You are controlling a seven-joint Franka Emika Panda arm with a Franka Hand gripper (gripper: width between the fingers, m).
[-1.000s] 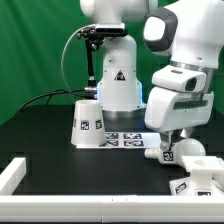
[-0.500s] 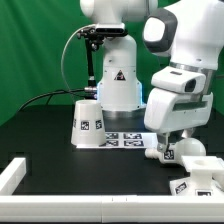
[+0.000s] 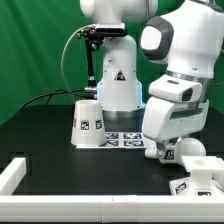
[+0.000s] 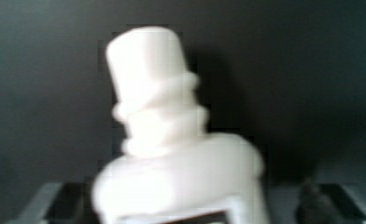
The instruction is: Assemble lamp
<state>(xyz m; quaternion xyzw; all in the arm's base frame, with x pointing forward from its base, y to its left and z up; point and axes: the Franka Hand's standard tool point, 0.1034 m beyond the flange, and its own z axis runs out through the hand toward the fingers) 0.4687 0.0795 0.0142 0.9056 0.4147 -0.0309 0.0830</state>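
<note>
The white rounded bulb (image 3: 189, 148) lies on the black table at the exterior view's right. My gripper (image 3: 166, 151) is down at it. In the wrist view the bulb (image 4: 169, 140) fills the middle, with its ribbed neck pointing away from the camera. My gripper (image 4: 189, 208) is open, with a dark finger (image 4: 48, 200) on each side of the bulb's wide body and a gap to each. The tapered cone shade (image 3: 88, 122) stands upright at the left. The angular base (image 3: 200, 179) lies at the front right, close to the bulb.
The marker board (image 3: 127, 139) lies flat between the shade and the bulb. The big white robot pedestal (image 3: 118, 82) stands behind it. A white frame edge (image 3: 18, 173) runs along the front left. A green screen closes the back.
My arm has shifted a little to the exterior view's left and lower over the bulb. The lamp parts have not moved.
</note>
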